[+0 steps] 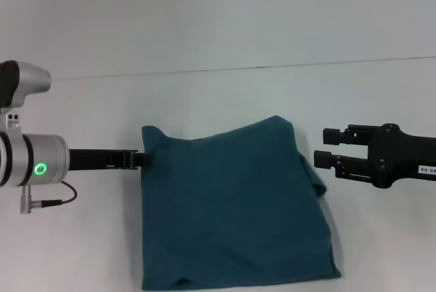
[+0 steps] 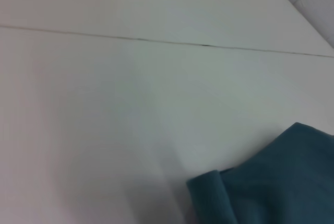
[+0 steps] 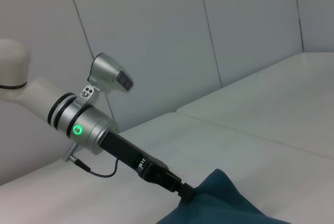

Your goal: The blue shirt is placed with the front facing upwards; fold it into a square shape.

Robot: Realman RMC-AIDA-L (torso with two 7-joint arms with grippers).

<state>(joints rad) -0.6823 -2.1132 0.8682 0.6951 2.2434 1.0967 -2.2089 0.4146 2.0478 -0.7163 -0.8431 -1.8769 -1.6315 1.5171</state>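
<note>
The blue shirt [image 1: 231, 210] lies on the white table as a folded, roughly square teal bundle; no lettering shows. My left gripper [image 1: 138, 159] is at the shirt's left edge near its far left corner, with its fingers closed on the cloth there. The right wrist view shows the left gripper [image 3: 186, 193] pinching a raised fold of the shirt [image 3: 229, 205]. My right gripper [image 1: 321, 146] hovers just off the shirt's right edge, open and empty. In the left wrist view the shirt's far left corner and much of its far edge show.
The white table [image 1: 225, 101] stretches around the shirt, with a thin seam line [image 1: 238, 69] across its far part. A light panelled wall [image 3: 209, 36] stands behind the left arm [image 3: 83, 125].
</note>
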